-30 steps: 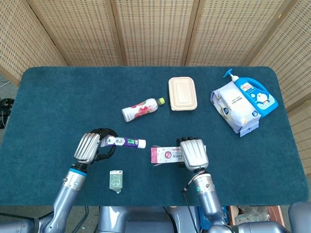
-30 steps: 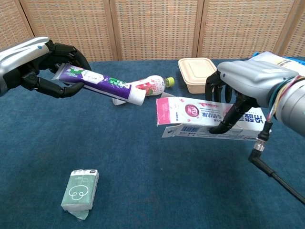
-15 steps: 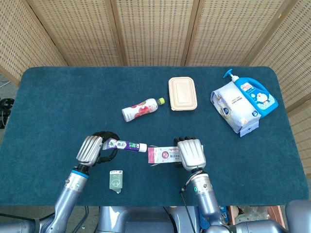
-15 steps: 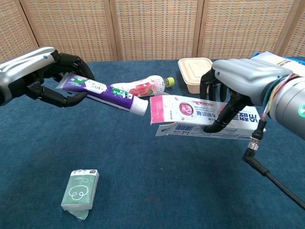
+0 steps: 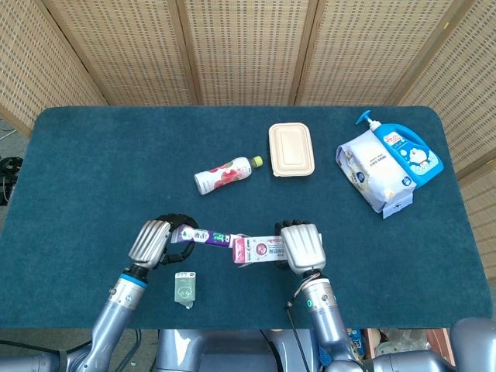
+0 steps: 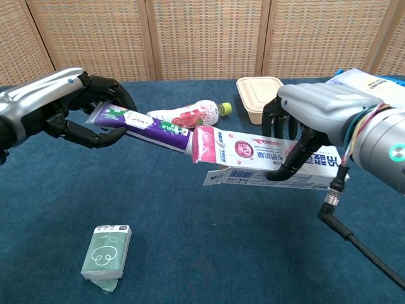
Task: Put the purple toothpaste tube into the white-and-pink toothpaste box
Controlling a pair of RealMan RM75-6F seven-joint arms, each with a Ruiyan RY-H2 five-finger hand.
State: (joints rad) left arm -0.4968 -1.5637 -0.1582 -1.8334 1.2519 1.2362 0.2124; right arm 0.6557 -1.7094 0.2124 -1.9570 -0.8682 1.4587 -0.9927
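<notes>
1. Now, in the head view, the left hand (image 5: pixel 152 242) grips the crimped tail of the purple toothpaste tube (image 5: pixel 203 235), fingers curled around it. The right hand (image 5: pixel 301 246) holds the white-and-pink toothpaste box (image 5: pixel 257 249), fingers folded over its far half. Both hands have closed toward each other over the last second, and the gap that separated cap and box mouth is gone: the tube's cap end now sits at the box's open end. I judge insertion is just starting.

2. Beyond them on the dark teal, felt-like table (image 5: pixel 93 155) lie a pink-labelled drink bottle (image 5: pixel 225 173) on its side, a beige lidded lunch box (image 5: pixel 291 149) with rounded corners, and a soft white wipes pack (image 5: pixel 370 172) beside a blue pump bottle (image 5: pixel 403 147). A small green tissue packet (image 5: pixel 184 288) lies near the left hand.

3. Closer, in the chest view, the tube (image 6: pixel 142 121) is glossy and flattened, tilting down toward the box (image 6: pixel 243 149), which is thin printed card with a loose flap hanging below its mouth. The cap has moved up to that opening and looks just inside, though I cannot tell how deep. The left hand (image 6: pixel 76 107) wraps dark fingers around the tube's tail; the right hand (image 6: pixel 304 123) pinches the box between thumb and fingers. That flap could catch the tube.
</notes>
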